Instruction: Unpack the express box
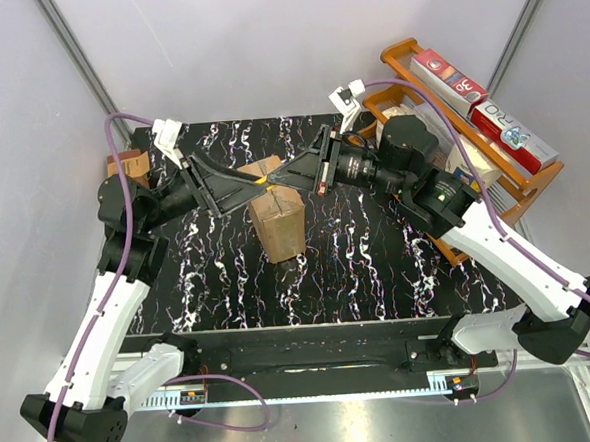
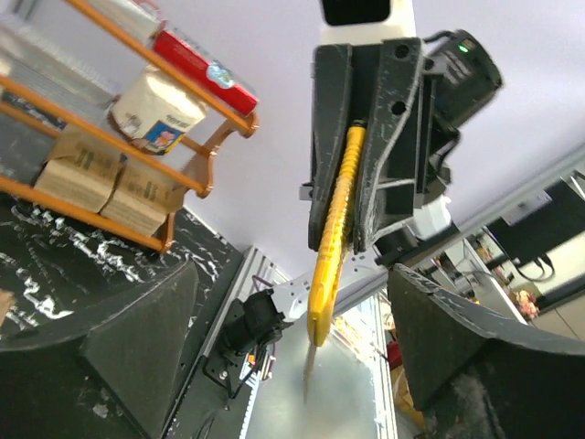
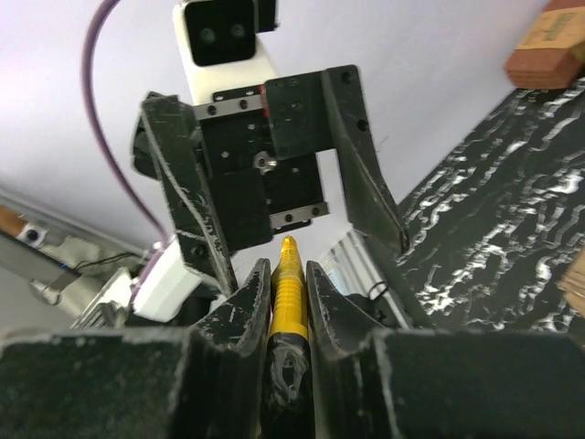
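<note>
While I watch from above, small dark-brown box (image 1: 127, 169) at the table (image 1: 378, 266) left edge, left gripper (image 1: 255, 187) released, fingers spread wide, express box (image 1: 280, 227) standing mid-table under both grippers, right gripper (image 3: 288, 271) clenched on yellow knife (image 3: 288, 291), orange rack (image 1: 401, 50) far right.

Left arm (image 1: 100, 313), right arm (image 1: 507, 253): white links, black joints, purple cables (image 3: 90, 64), scuffed black gripper fingers (image 3: 361, 155).

Left end effector (image 1: 258, 186) and right end effector (image 1: 280, 180) crowd the express box (image 1: 281, 230) top.
</note>
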Controlling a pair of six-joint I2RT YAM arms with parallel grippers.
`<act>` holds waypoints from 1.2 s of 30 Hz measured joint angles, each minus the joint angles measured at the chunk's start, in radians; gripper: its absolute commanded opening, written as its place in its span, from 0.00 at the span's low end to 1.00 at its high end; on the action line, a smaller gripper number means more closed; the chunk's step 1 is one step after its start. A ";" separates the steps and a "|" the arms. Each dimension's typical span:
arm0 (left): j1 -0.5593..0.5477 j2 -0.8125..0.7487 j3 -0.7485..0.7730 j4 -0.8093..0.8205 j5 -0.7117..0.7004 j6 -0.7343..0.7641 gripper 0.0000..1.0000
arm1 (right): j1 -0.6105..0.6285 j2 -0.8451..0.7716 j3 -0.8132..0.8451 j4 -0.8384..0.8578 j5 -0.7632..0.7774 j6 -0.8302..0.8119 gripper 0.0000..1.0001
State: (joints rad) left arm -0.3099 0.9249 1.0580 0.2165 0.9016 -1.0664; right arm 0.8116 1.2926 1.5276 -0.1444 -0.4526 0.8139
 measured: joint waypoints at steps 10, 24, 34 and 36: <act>0.030 0.018 0.143 -0.526 -0.340 0.321 0.96 | 0.000 -0.026 0.000 -0.191 0.224 -0.151 0.00; 0.046 0.217 0.130 -0.720 -0.629 0.451 0.96 | 0.000 0.130 0.032 -0.258 0.451 -0.400 0.00; 0.048 0.378 0.125 -0.636 -0.656 0.469 0.90 | 0.000 0.238 0.078 -0.241 0.505 -0.492 0.00; 0.050 0.408 0.125 -0.619 -0.655 0.468 0.88 | 0.000 0.249 0.087 -0.233 0.513 -0.504 0.00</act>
State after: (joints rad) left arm -0.2600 1.3331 1.1828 -0.4023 0.2462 -0.5980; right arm 0.8120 1.5417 1.6142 -0.3779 0.0605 0.3099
